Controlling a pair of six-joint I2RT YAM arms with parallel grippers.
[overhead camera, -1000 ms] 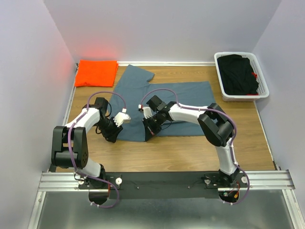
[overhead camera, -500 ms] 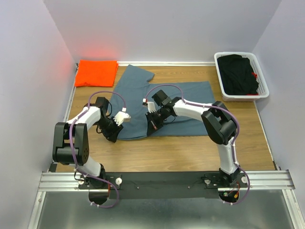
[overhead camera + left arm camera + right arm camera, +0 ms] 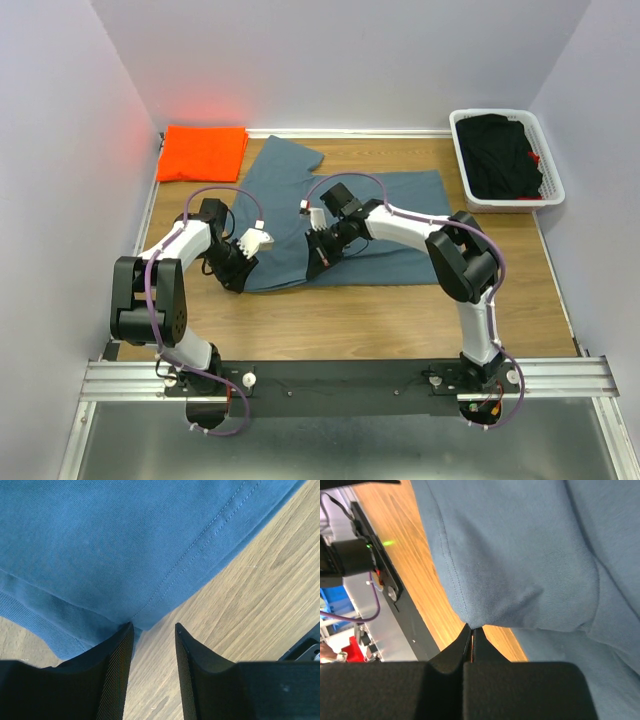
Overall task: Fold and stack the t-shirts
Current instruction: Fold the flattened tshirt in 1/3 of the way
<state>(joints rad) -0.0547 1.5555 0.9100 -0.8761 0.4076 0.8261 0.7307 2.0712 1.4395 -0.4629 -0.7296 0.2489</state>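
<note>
Shifted the right gripper [image 3: 322,254] farther out since a second ago, hauling the front hem of the slate blue-grey t-shirt [image 3: 400,195] along with it. Clamped tight on a pinch of that hem, with cloth bunching just past the fingertips and spreading out ahead and to the right. Kept the left gripper [image 3: 233,278] nearly in place, jaws partway apart and gripping nothing, with the shirt's hem corner right at one fingertip and cloth fanning out ahead. Well beyond that gripper, apart from it, folded bright orange t-shirt [image 3: 203,152].
</note>
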